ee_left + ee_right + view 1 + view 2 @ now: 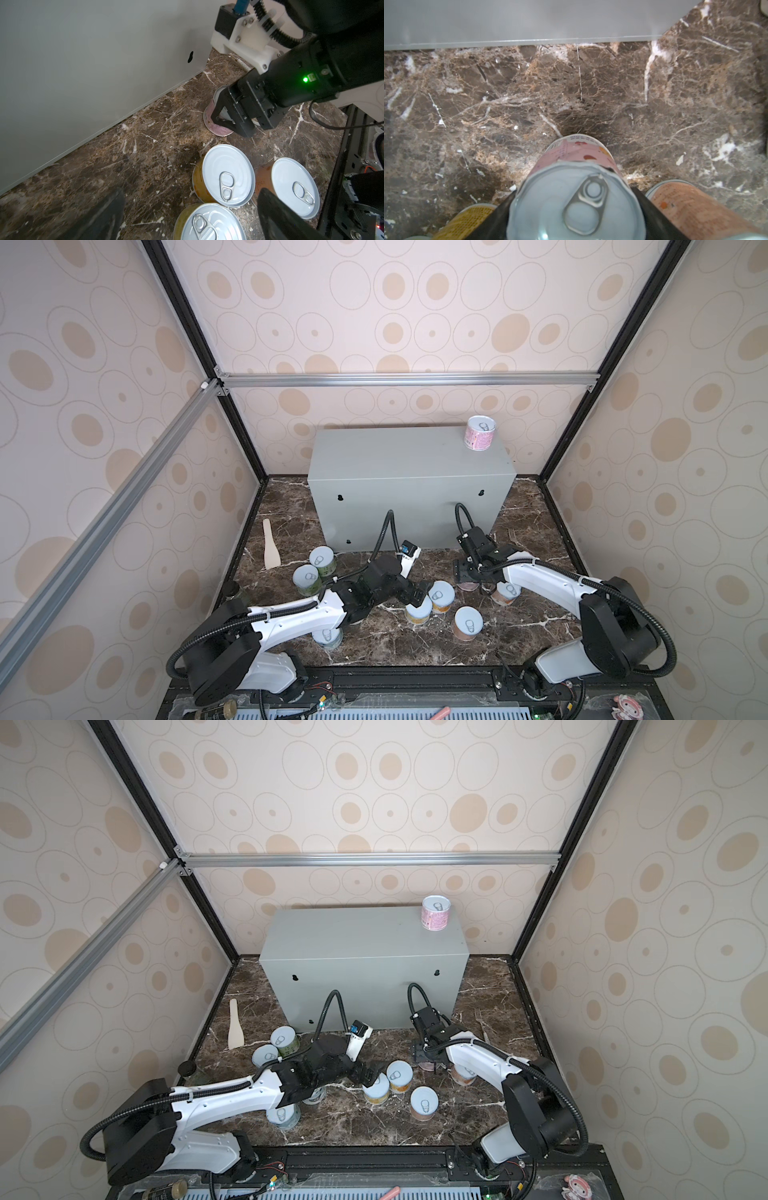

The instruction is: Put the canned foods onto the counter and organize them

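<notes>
On the marble, right pincer straddles a pink can, grip unclear; left pincer gapes.

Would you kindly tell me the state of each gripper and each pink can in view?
Left gripper: jaws open, empty.
Right gripper: jaws straddle the lower pink can; grip unclear.
Lower pink can: lid up, on the marble.
Upper pink can: upright on the counter.
</notes>
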Robot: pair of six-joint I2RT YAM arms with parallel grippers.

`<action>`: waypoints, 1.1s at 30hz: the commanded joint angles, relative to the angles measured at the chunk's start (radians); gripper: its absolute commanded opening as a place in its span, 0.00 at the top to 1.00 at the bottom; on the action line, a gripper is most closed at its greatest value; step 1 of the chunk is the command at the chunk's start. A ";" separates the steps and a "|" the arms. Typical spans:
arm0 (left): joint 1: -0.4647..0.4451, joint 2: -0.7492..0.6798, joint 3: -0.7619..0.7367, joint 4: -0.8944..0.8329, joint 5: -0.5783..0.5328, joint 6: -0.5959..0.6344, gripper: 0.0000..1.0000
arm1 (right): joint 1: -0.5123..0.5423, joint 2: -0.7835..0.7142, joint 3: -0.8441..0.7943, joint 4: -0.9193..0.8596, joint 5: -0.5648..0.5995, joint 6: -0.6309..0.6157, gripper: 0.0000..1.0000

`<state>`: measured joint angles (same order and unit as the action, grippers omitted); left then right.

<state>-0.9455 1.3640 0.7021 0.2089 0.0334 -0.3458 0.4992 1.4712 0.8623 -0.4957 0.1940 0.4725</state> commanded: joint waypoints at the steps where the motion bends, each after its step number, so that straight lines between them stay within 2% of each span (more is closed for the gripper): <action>1: -0.007 0.064 0.080 0.012 0.020 0.070 0.01 | -0.008 -0.028 0.024 0.014 -0.015 -0.027 0.12; 4: -0.007 0.126 0.130 0.007 0.041 0.105 0.01 | -0.016 -0.057 0.020 0.008 -0.016 -0.032 0.07; 10: -0.007 0.231 0.215 0.015 0.094 0.152 0.01 | -0.053 -0.166 0.015 -0.044 -0.036 -0.040 0.03; 18: -0.007 0.390 0.367 -0.052 0.166 0.206 0.01 | -0.142 -0.406 -0.040 -0.103 -0.080 0.006 0.03; 26: -0.007 0.492 0.463 -0.051 0.207 0.220 0.01 | -0.269 -0.601 -0.016 -0.185 -0.140 -0.012 0.01; 33: -0.012 0.591 0.545 -0.059 0.242 0.244 0.01 | -0.277 -0.709 -0.041 -0.171 -0.222 0.033 0.01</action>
<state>-0.9474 1.9282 1.1973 0.1635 0.2489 -0.1432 0.2268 0.7952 0.8391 -0.6559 0.0257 0.4755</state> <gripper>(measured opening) 0.992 0.990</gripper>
